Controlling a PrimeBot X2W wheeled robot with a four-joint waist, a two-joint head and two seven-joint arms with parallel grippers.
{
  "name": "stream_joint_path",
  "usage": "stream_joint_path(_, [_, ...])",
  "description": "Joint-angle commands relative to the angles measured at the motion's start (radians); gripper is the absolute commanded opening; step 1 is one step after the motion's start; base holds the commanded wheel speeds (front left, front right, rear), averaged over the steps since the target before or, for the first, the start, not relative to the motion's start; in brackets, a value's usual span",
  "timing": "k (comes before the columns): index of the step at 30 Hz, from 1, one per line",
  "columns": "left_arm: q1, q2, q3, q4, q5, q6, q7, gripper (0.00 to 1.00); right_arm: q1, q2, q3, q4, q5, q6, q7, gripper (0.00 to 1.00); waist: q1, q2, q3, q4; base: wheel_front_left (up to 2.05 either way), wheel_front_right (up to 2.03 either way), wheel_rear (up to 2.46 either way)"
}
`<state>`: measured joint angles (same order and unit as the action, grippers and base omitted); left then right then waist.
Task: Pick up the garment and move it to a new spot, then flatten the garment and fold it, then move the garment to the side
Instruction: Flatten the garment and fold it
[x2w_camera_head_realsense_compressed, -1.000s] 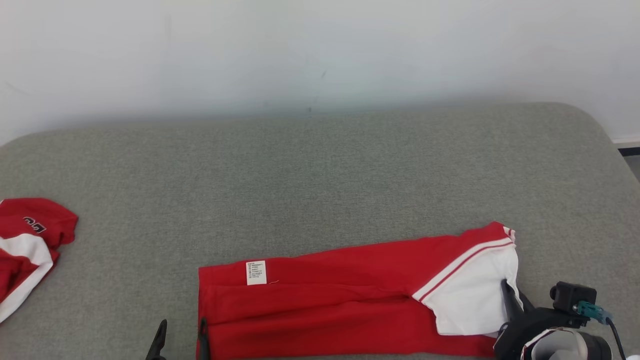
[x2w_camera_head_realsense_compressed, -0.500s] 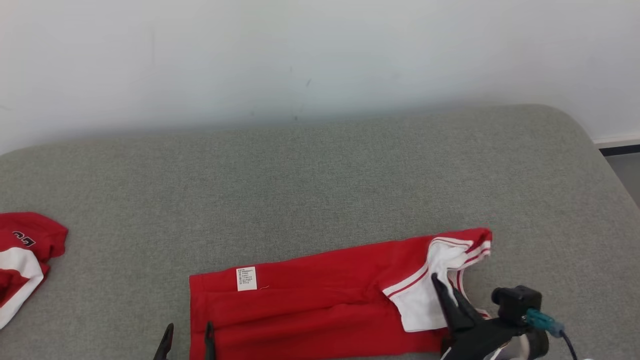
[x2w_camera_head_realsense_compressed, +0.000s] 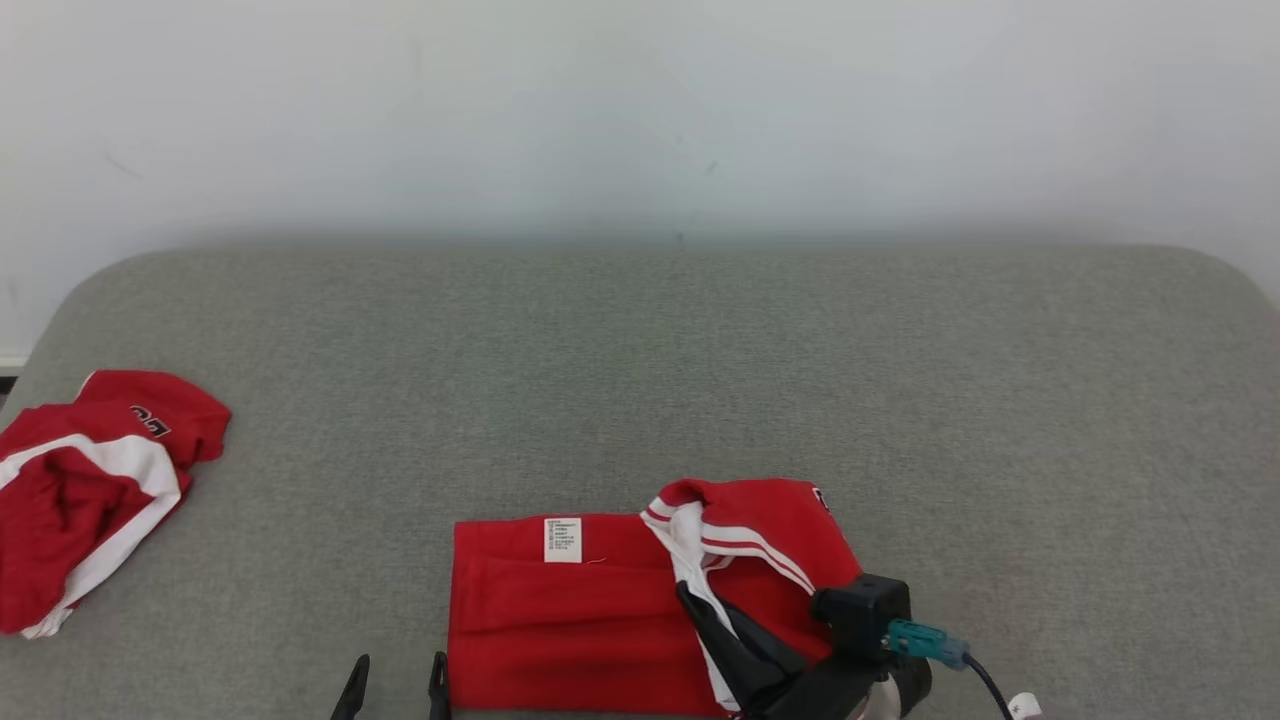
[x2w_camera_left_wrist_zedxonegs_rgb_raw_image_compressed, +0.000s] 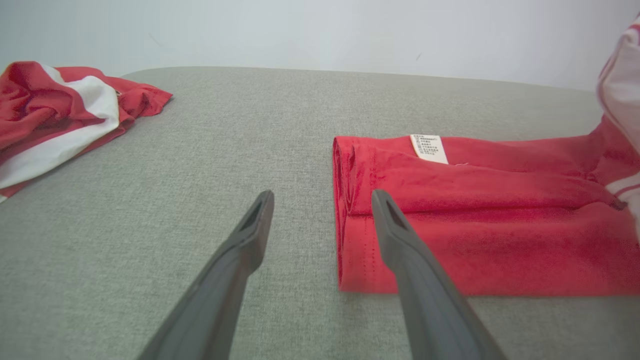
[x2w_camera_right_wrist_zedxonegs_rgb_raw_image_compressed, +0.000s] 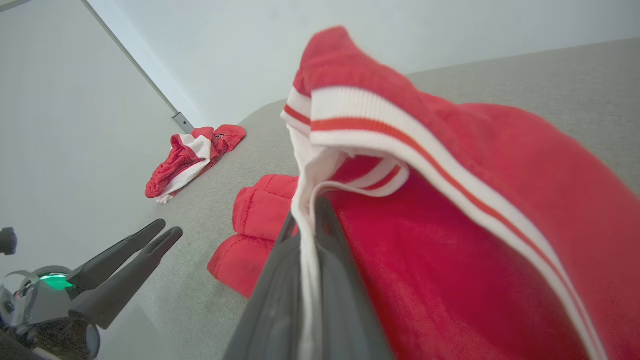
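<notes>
The garment (x2w_camera_head_realsense_compressed: 560, 620), red with white striped trim and a small white label, lies near the front edge of the grey padded surface (x2w_camera_head_realsense_compressed: 700, 350). My right gripper (x2w_camera_head_realsense_compressed: 692, 600) is shut on its white-trimmed end, which it holds raised and doubled over the red body. In the right wrist view the white edge runs between the right gripper's (x2w_camera_right_wrist_zedxonegs_rgb_raw_image_compressed: 306, 212) closed fingers, and the garment (x2w_camera_right_wrist_zedxonegs_rgb_raw_image_compressed: 450, 240) drapes to the right. My left gripper (x2w_camera_head_realsense_compressed: 398, 668) stands open just left of the garment's left edge. Both fingers (x2w_camera_left_wrist_zedxonegs_rgb_raw_image_compressed: 400, 235) of the left gripper (x2w_camera_left_wrist_zedxonegs_rgb_raw_image_compressed: 322, 197) are clear of that folded edge (x2w_camera_left_wrist_zedxonegs_rgb_raw_image_compressed: 350, 200).
A second red and white garment (x2w_camera_head_realsense_compressed: 90, 480) lies crumpled at the surface's far left, also seen as the crumpled garment (x2w_camera_left_wrist_zedxonegs_rgb_raw_image_compressed: 60, 110) in the left wrist view. A pale wall (x2w_camera_head_realsense_compressed: 640, 110) rises behind the surface. Bare grey padding stretches behind and to the right of the garment.
The right gripper has carried the garment's white-trimmed end up and leftward over the red body, shortening it. The head camera has shifted. The left gripper stays open beside the left edge.
</notes>
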<state>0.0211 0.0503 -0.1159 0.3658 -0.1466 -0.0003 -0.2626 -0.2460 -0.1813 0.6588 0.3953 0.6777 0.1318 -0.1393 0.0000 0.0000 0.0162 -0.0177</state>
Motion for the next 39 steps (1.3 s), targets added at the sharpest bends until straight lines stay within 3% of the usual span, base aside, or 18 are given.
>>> stream_joint_path(1, [0.002, 0.000, -0.002, 0.001, 0.011, -0.001, -0.003, 1.00, -0.020, 0.010, 0.012, 0.002, 0.000, -0.003, 0.004, 0.00, 0.0000, 0.0000, 0.004, 0.056, 0.00, 0.00, 0.00])
stream_joint_path(11, [-0.005, 0.000, -0.032, 0.008, 0.002, -0.003, -0.003, 1.00, -0.151, 0.089, 0.066, 0.164, -0.009, -0.003, -0.023, 0.00, 0.0000, 0.0000, 0.022, 0.198, 0.00, 0.00, 0.00])
stream_joint_path(18, [-0.017, 0.000, -0.050, 0.008, -0.014, 0.011, -0.003, 1.00, -0.252, 0.122, 0.072, 0.316, 0.004, -0.003, -0.060, 0.00, 0.0000, 0.0000, 0.043, 0.252, 0.00, 0.00, 0.00])
stream_joint_path(19, [-0.020, 0.000, -0.052, 0.007, -0.014, 0.014, -0.003, 1.00, -0.265, 0.124, 0.069, 0.335, 0.009, -0.003, -0.068, 0.39, 0.0000, 0.0000, 0.046, 0.256, 0.00, 0.00, 0.00])
stream_joint_path(21, [-0.025, 0.000, -0.051, 0.006, -0.017, 0.017, -0.003, 1.00, -0.292, 0.128, 0.067, 0.368, 0.012, -0.003, -0.082, 1.00, 0.0000, 0.0000, 0.051, 0.258, 0.00, 0.00, 0.00])
stream_joint_path(30, [-0.023, 0.000, -0.017, -0.007, -0.021, 0.032, -0.003, 1.00, -0.317, 0.131, 0.052, 0.357, 0.038, -0.003, -0.125, 1.00, 0.0000, 0.0000, 0.048, 0.209, 0.00, 0.00, 0.00])
stream_joint_path(39, [-0.014, 0.000, 0.012, -0.023, -0.014, 0.035, -0.003, 1.00, -0.186, 0.054, -0.208, 0.221, -0.168, -0.003, -0.126, 1.00, 0.0000, 0.0000, 0.035, 0.137, 0.00, 0.00, 0.00])
